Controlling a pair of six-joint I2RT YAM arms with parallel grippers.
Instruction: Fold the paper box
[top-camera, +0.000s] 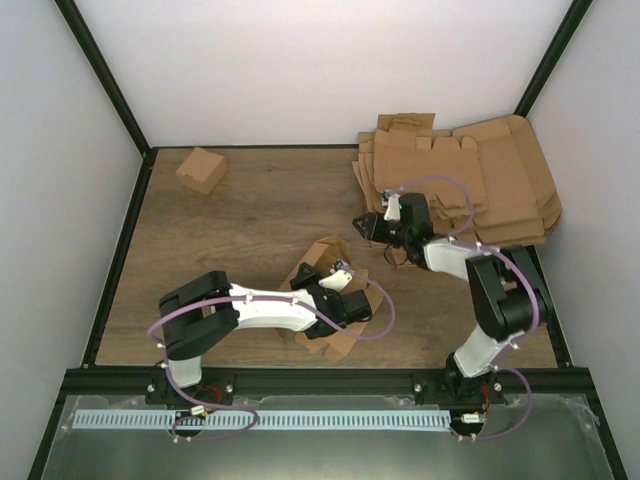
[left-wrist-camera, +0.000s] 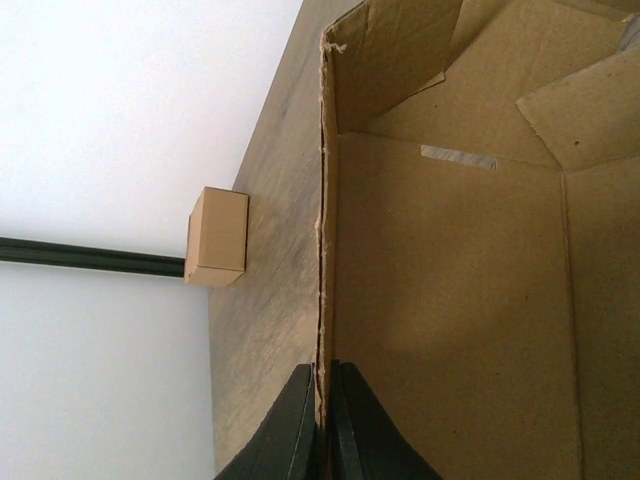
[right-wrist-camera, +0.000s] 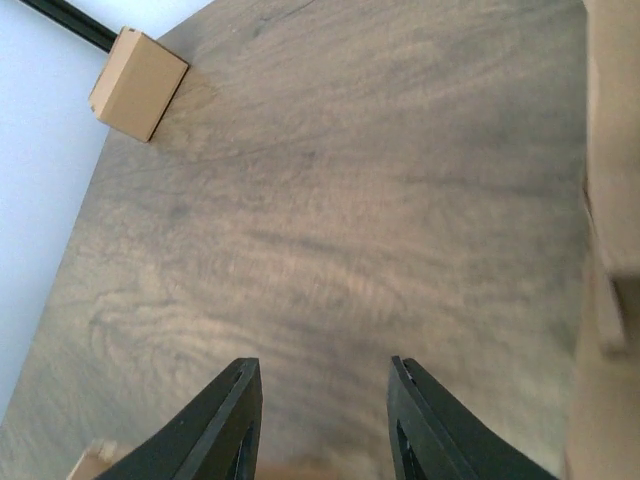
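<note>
Near the front middle of the table, the paper box lies half-formed, with its flaps spread around the left arm's wrist. The left gripper is closed on it. In the left wrist view its two black fingers pinch the rough edge of one raised cardboard wall, one finger on each face. The box's inner panel and folded-in flaps stretch away on the right of that wall.

The right gripper is close to the paper box, toward the far right, just beside the stack of flat cardboard blanks. Its fingers stand parted with only bare wood grain between them, and they hold nothing. A scrap of brown cardboard shows at the lower edge of the right wrist view, below the fingers, but I cannot tell which piece it belongs to.

A small folded box sits alone near the far left corner of the table, well apart from both grippers.
</note>
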